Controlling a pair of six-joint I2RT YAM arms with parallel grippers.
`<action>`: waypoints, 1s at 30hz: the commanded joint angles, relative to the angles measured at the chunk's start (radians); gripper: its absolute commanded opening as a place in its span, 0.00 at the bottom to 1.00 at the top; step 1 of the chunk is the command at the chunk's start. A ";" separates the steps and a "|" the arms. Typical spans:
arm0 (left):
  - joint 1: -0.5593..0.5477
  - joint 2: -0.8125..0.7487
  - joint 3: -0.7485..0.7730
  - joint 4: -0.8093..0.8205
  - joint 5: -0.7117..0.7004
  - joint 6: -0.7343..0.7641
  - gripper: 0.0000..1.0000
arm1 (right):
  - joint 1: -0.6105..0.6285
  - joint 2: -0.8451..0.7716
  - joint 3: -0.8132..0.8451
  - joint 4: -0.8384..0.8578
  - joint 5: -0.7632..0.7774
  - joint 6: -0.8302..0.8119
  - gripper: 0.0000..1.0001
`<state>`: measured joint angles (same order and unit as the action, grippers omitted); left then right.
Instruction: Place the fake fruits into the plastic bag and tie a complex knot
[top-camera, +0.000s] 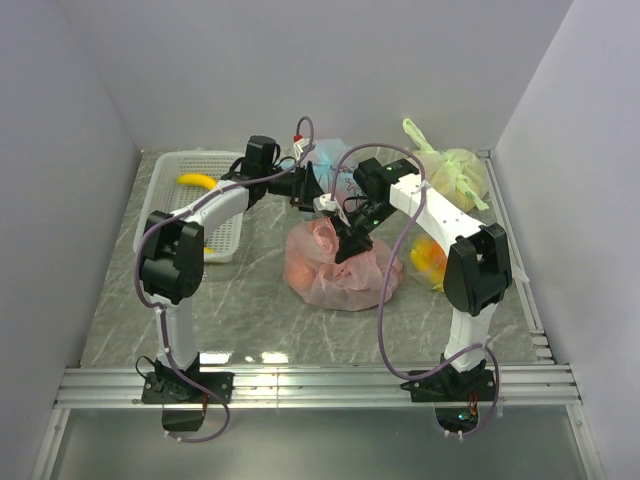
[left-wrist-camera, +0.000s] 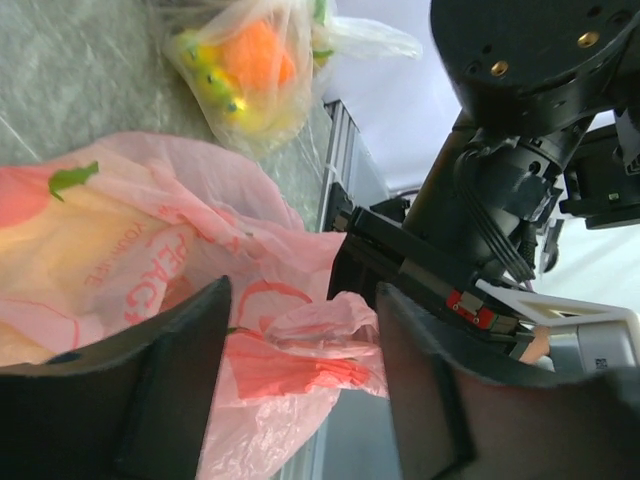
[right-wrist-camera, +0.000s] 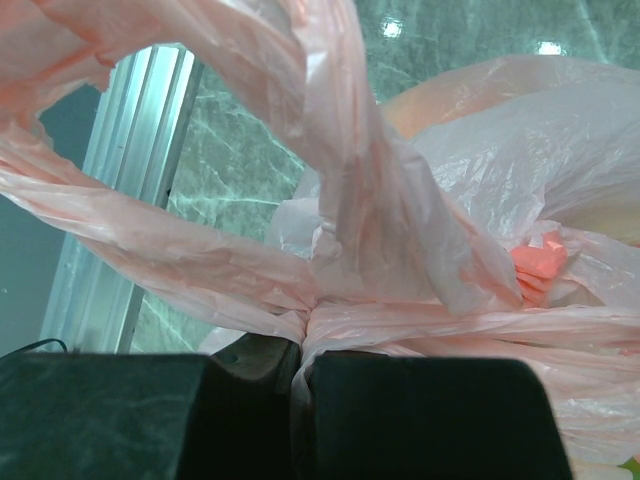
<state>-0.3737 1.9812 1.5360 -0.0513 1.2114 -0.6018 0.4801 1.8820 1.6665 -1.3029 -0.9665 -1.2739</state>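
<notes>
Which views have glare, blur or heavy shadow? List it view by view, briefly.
Top external: even soft light, with pale glare patches on the table near its front edge. Left wrist: pink bag sharp, left end effector dark and soft. Right wrist: two glare spots on the table, right end effector a blurred black mass.

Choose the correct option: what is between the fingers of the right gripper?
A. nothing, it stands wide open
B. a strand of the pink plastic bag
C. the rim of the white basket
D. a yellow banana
B: in the right wrist view the right gripper has its fingers pressed together, and a gathered strand of the pink plastic bag runs down into the seam between them.
</notes>
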 joint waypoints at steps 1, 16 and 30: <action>-0.001 0.010 0.010 -0.053 0.045 0.026 0.63 | 0.006 -0.050 0.038 -0.027 0.000 -0.019 0.00; 0.056 -0.024 0.001 -0.055 0.054 0.057 0.00 | -0.023 -0.047 0.019 -0.027 -0.014 0.019 0.00; 0.219 -0.183 -0.054 -0.111 -0.090 0.165 0.00 | -0.129 -0.002 -0.060 -0.008 -0.220 0.261 0.00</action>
<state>-0.2462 1.9320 1.4902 -0.2089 1.2575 -0.5335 0.4053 1.8786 1.6089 -1.1122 -1.0615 -1.1259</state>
